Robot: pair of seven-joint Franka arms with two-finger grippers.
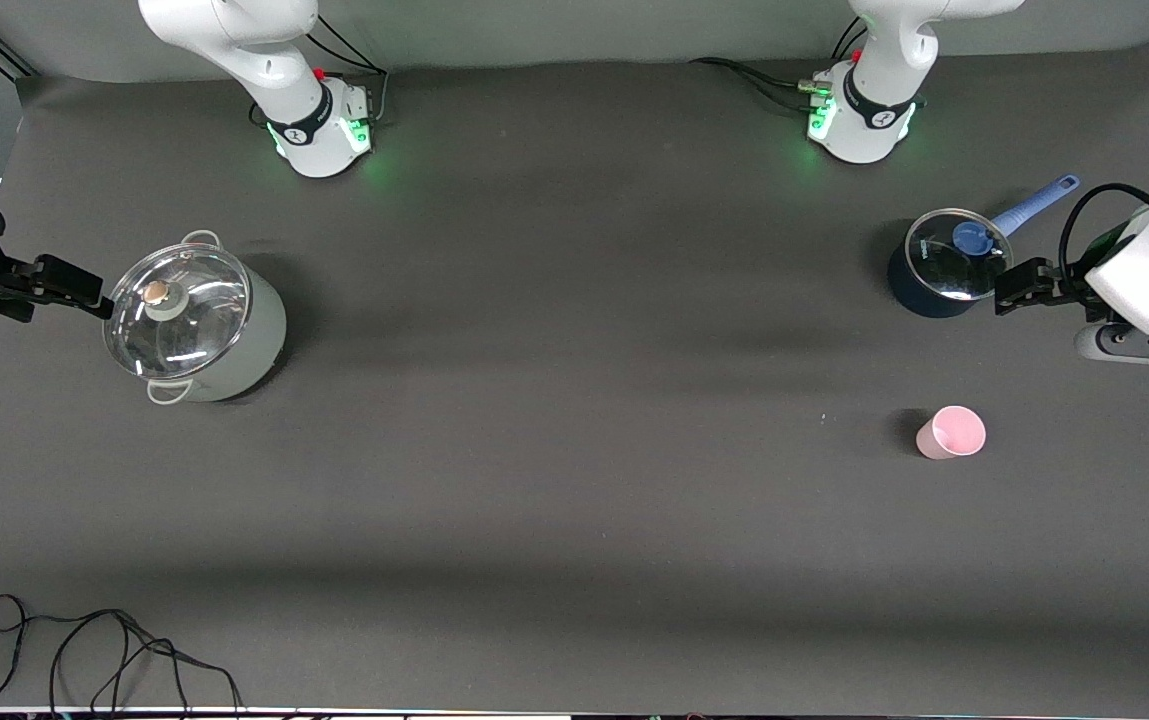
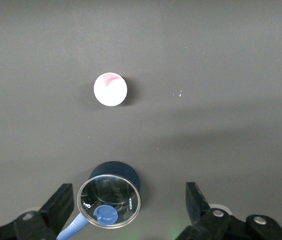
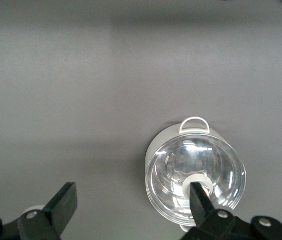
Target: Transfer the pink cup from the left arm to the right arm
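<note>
Pink cup (image 1: 951,432), small, pale, tapered, upright, mouth open.

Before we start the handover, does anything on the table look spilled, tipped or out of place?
Nothing stands out. The pink cup stands upright on the dark mat, and both lidded pots, the white one and the dark blue saucepan, sit upright with lids on.

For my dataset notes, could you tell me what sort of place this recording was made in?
Most likely a robotics lab bench set up for kitchenware handling: four white arms bolted at a table covered in dark cloth, with a pink cup, a lidded white pot and a lidded blue saucepan laid out on it.
</note>
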